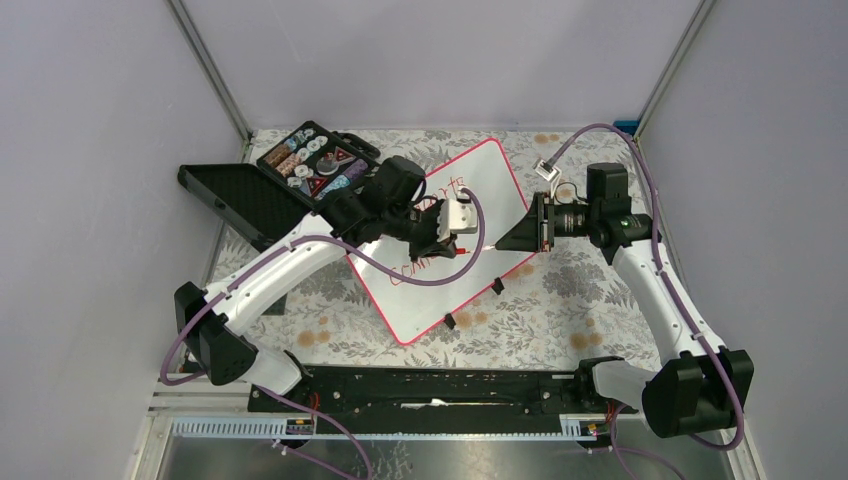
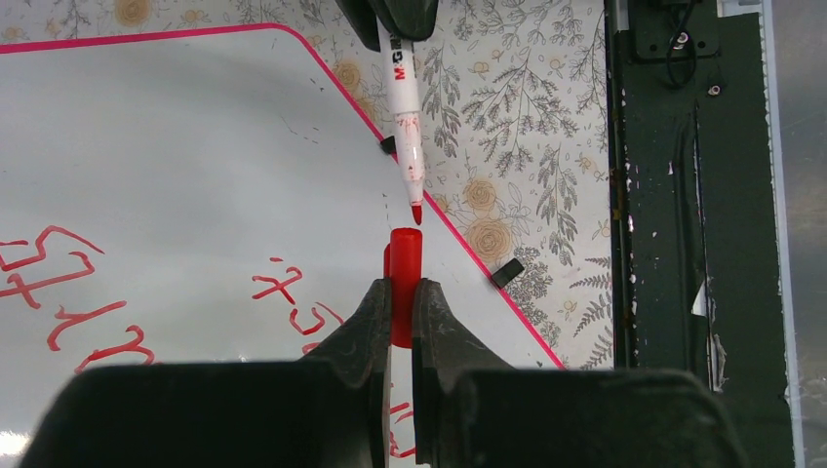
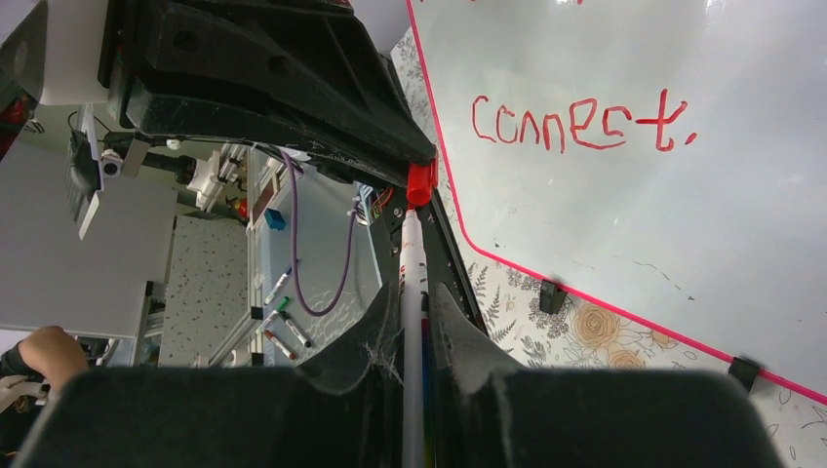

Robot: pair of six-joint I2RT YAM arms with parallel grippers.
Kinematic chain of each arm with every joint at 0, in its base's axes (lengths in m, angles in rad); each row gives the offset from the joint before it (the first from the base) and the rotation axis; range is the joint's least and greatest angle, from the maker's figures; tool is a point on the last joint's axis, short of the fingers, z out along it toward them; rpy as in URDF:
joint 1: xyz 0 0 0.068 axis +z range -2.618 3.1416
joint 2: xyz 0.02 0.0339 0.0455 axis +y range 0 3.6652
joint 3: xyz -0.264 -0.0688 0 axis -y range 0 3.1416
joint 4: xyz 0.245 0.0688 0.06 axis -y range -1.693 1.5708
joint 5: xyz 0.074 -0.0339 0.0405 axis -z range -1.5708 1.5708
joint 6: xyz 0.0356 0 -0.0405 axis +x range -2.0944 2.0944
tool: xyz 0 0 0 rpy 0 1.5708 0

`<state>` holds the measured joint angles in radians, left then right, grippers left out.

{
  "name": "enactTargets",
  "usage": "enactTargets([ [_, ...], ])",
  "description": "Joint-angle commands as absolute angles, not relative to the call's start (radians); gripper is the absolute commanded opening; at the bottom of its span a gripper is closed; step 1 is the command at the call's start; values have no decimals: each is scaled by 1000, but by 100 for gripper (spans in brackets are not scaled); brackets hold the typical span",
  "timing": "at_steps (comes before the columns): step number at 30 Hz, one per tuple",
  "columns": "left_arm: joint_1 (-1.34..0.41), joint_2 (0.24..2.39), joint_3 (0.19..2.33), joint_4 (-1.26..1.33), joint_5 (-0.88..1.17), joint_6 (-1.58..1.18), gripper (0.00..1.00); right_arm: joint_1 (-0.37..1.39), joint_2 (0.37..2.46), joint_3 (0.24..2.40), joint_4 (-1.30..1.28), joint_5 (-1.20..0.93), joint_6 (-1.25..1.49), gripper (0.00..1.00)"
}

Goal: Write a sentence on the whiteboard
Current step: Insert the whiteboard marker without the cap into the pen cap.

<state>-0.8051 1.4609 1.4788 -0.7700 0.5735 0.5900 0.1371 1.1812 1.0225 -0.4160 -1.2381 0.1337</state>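
Observation:
The whiteboard (image 1: pixel 425 305) lies tilted on the floral tablecloth, with the red sentence (image 1: pixel 415 272) written on it in two lines. The word "connect." (image 3: pixel 575 125) reads plainly in the right wrist view. My left gripper (image 2: pixel 402 288) is shut on a red marker cap (image 2: pixel 404 263), held above the board. My right gripper (image 3: pixel 414 292) is shut on the white marker (image 3: pixel 413 283). The marker's red tip (image 2: pixel 416 213) points at the cap's open end, with a small gap between them. Both grippers meet tip to tip over the board (image 1: pixel 488 246).
A black case (image 1: pixel 300 165) of small items stands open at the back left, its lid (image 1: pixel 235 200) folded out. Two black clips (image 1: pixel 497 286) (image 1: pixel 451 322) sit on the board's near edge. A black rail (image 1: pixel 420 390) runs along the near table edge. Spare markers (image 3: pixel 283 327) lie beyond the table.

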Motion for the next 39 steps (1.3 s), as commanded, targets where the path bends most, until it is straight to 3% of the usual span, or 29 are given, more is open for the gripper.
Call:
enactTargets([
  [1, -813, 1432, 1517, -756, 620, 587, 0, 152, 1184, 1049, -422, -1233, 122, 0],
  [32, -841, 1512, 1580, -681, 620, 439, 0, 205, 1205, 1051, -381, -1162, 128, 0],
  [39, -841, 1543, 1631, -646, 632, 362, 0, 223, 1214, 966, -218, -1166, 226, 0],
])
